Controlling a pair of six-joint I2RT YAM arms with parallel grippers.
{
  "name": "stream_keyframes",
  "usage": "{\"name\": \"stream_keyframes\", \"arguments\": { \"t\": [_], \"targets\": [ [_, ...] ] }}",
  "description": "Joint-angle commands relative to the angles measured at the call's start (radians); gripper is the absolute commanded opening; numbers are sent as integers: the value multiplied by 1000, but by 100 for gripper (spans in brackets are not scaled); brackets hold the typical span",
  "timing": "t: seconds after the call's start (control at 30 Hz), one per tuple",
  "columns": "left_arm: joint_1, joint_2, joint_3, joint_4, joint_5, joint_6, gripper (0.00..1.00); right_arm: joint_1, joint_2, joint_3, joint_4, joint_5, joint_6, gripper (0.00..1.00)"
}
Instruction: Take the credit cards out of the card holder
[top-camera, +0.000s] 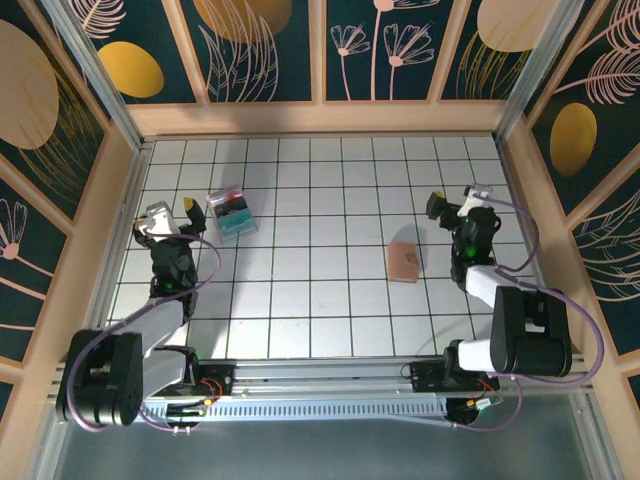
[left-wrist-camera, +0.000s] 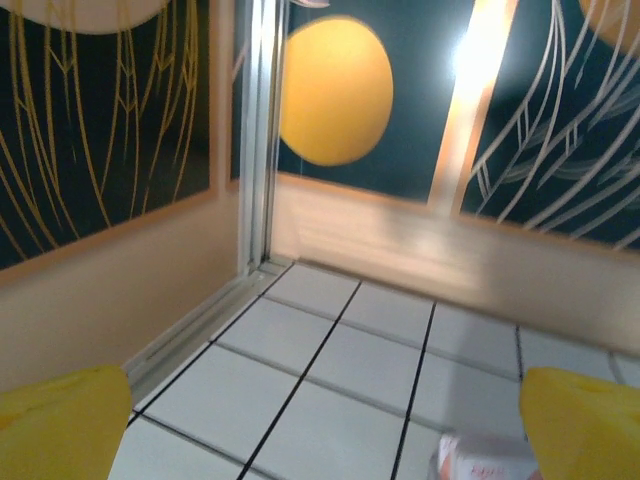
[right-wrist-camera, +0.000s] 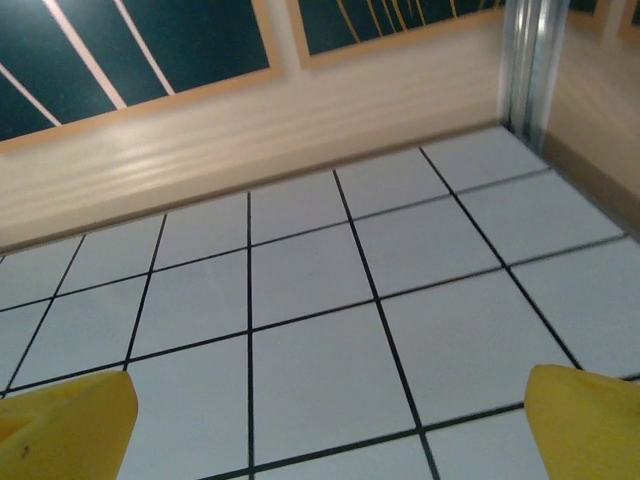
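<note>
The card holder (top-camera: 404, 262), a small flat tan-brown wallet, lies shut on the white gridded table right of centre. No credit cards are in sight; they are hidden. My right gripper (top-camera: 458, 198) hovers open just behind and to the right of the card holder, apart from it. Its yellow fingertips (right-wrist-camera: 590, 425) stand wide over bare tiles, and the right gripper (right-wrist-camera: 325, 435) holds nothing. My left gripper (top-camera: 175, 210) is open at the far left of the table. The left gripper (left-wrist-camera: 325, 440) has yellow fingers (left-wrist-camera: 60, 425) spread wide with nothing between them.
A clear plastic box (top-camera: 231, 212) with teal and red contents stands just right of the left gripper; its corner (left-wrist-camera: 485, 460) shows in the left wrist view. Wooden walls (top-camera: 320, 118) enclose the table on three sides.
</note>
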Motion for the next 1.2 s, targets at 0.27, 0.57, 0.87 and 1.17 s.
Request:
{"name": "stream_keyframes", "arguments": {
  "t": [0.27,0.57,0.87,1.17],
  "targets": [
    [-87,-179,96,-482,124,-311,99,4,-149,99,-571,-54,196,99],
    [-404,-97,161,-550,13,-420,99,30,-247,51,-745,-180,270,98],
    [-455,23,198,-515,71,-547,99,171,-182,62,-836,-173,295,86],
    [-454,52,224,-558,57,-620,99,218,-93,70,-874,-114,342,82]
  ]
}}
